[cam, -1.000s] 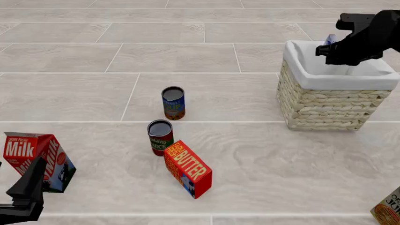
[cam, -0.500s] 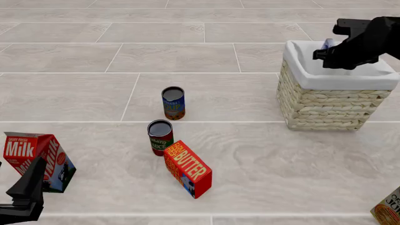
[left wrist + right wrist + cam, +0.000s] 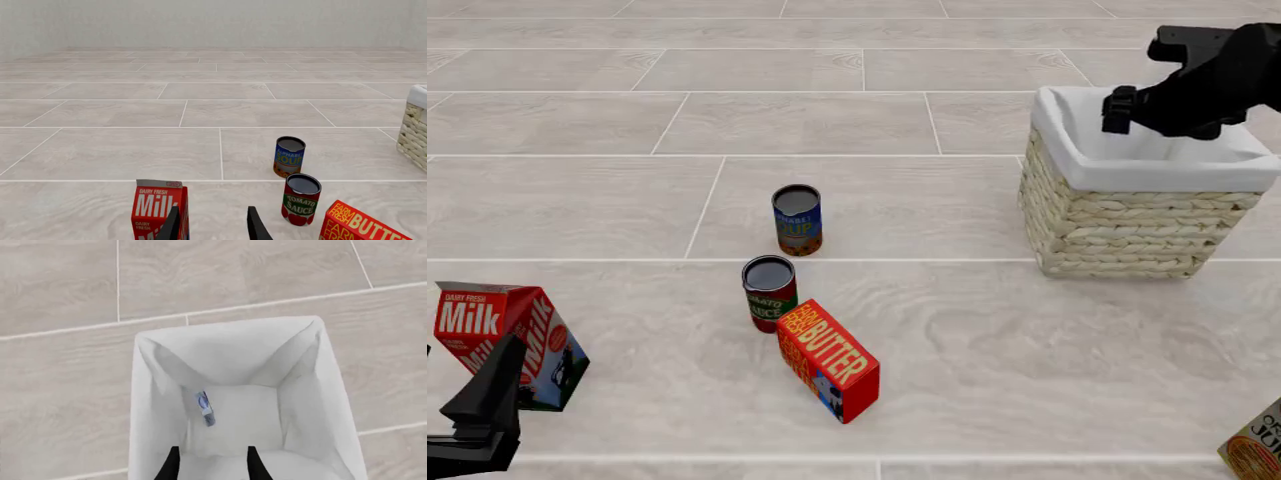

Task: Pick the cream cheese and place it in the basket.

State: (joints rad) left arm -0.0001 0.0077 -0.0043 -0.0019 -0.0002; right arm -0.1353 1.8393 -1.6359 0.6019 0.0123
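Observation:
The cream cheese (image 3: 205,408) is a small white and blue box lying inside the basket (image 3: 148,405) on its white lining. In the front view it is hidden behind the basket (image 3: 1121,226) rim. My right gripper (image 3: 1120,109) hovers above the basket. In the right wrist view it (image 3: 212,466) is open and empty, right over the basket. My left gripper (image 3: 494,385) stays low at the near left beside the milk carton. It is open and empty in the left wrist view (image 3: 212,227).
A milk carton (image 3: 501,335) stands at the near left. A tomato sauce can (image 3: 770,290), a soup can (image 3: 797,220) and a red-orange butter box (image 3: 827,360) stand mid-floor. Another box's corner (image 3: 1257,450) shows at the near right.
The right gripper held the cream cheese above the basket; it has opened and the box now lies inside. The gripper rose slightly. The left arm has not moved.

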